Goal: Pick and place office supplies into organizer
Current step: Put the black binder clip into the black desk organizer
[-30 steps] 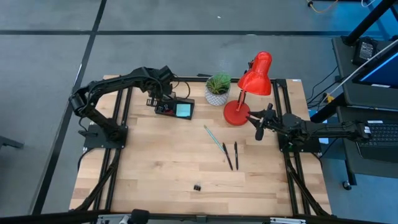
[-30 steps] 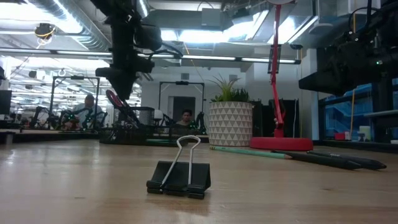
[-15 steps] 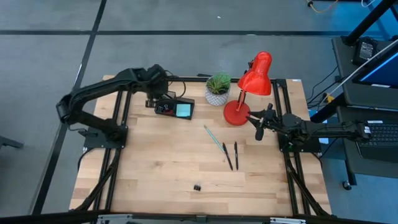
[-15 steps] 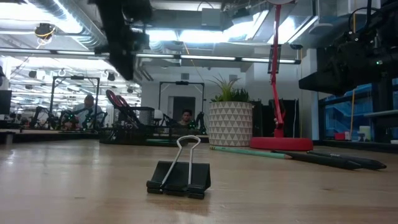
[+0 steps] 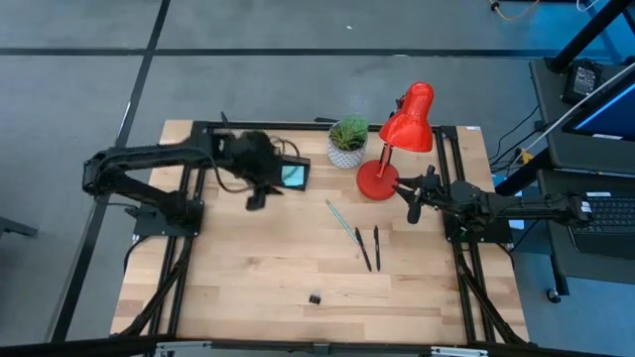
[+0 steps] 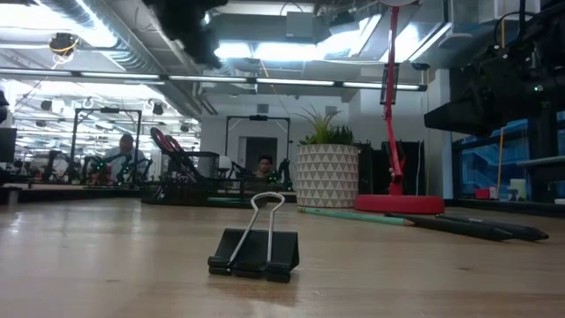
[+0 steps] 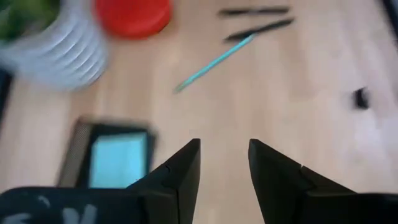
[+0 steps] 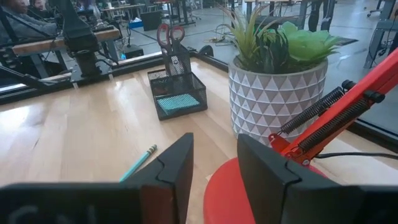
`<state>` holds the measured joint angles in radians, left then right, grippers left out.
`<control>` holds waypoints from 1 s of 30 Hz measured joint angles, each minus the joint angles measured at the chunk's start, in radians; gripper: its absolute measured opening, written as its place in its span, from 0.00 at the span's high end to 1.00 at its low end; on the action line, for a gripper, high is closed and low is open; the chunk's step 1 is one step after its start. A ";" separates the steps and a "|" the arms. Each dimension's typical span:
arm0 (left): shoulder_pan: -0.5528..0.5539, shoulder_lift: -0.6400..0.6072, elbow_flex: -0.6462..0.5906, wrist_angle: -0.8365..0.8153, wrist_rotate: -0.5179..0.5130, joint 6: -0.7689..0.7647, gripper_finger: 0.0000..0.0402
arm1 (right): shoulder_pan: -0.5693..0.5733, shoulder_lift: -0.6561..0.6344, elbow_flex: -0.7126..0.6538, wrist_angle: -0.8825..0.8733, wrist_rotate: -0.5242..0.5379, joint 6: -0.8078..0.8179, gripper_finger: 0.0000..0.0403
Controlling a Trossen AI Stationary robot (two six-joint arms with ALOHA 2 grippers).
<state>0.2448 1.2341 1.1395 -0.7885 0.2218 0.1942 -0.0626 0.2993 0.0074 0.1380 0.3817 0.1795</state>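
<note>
The black mesh organizer [image 5: 291, 175] stands at the far middle of the table, with the light-blue notepad [image 7: 118, 160] in it and the red-handled scissors [image 8: 169, 33] upright in its tall compartment. The teal pencil [image 5: 342, 219], two black pens [image 5: 369, 246] and a black binder clip [image 6: 254, 243] lie on the wood. My left gripper [image 5: 255, 201] hangs open above the table, just left of and nearer than the organizer, and holds nothing. My right gripper [image 5: 412, 205] waits open beside the lamp's base.
The red desk lamp [image 5: 380, 178] and the potted plant [image 5: 347, 144] stand right of the organizer at the far edge. The wood [image 5: 248, 268] between the organizer and the near edge bears only the clip [image 5: 315, 298], the pencil and the pens.
My left gripper has risen from just above the scissors' handles in the organizer and swung toward the table's near edge, and it now faces the pencil and pens. The scissors have stayed upright in the organizer.
</note>
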 joint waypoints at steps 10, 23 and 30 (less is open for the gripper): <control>-0.236 0.165 -0.096 0.345 0.042 -0.156 0.64 | 0.000 0.000 0.000 -0.023 -0.001 0.049 0.68; -0.465 0.498 -0.102 0.697 0.040 -0.203 0.62 | 0.000 0.002 0.000 -0.064 -0.001 0.108 0.68; -0.512 0.625 -0.102 0.831 0.042 -0.335 0.62 | 0.000 0.002 0.000 -0.062 -0.001 0.108 0.68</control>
<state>-0.2671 1.8587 1.0374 0.0427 0.2639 -0.1410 -0.0624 0.3012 0.0071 0.0761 0.3809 0.2876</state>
